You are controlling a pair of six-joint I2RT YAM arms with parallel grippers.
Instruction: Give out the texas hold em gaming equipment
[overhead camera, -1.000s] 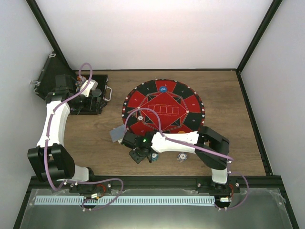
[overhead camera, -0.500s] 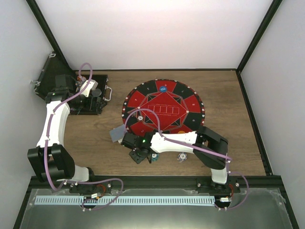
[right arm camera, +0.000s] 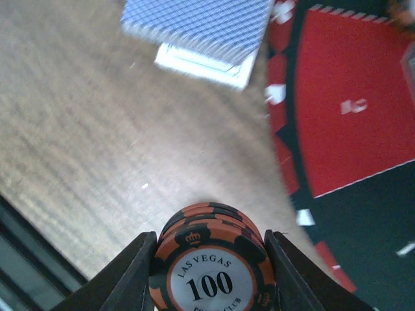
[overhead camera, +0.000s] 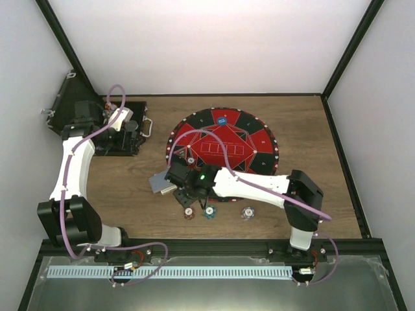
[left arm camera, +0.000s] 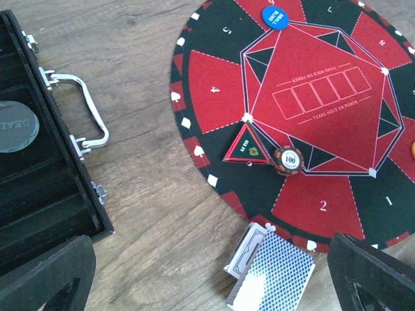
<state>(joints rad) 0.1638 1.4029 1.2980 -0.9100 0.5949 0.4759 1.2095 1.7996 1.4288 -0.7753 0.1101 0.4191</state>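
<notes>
R gripper [right arm camera: 211,285], clamped on brown 100-chip stack [right arm camera: 209,243], has risen from desk near mat's [overhead camera: 259,139] left rim; prob. chips headed for a seat. L gripper [overhead camera: 131,135] agape.

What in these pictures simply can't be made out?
- Right wrist view: how many chips are in the chip stack held by the right gripper. Only the top chip and a few edges show.
- Left wrist view: the orange piece, cut off by the right edge.
- Left wrist view: the faces of the cards, which lie backs up.
- Top view: the teal chip, too small to read.
- Top view: the inside of the black case, covered by the left arm.
</notes>
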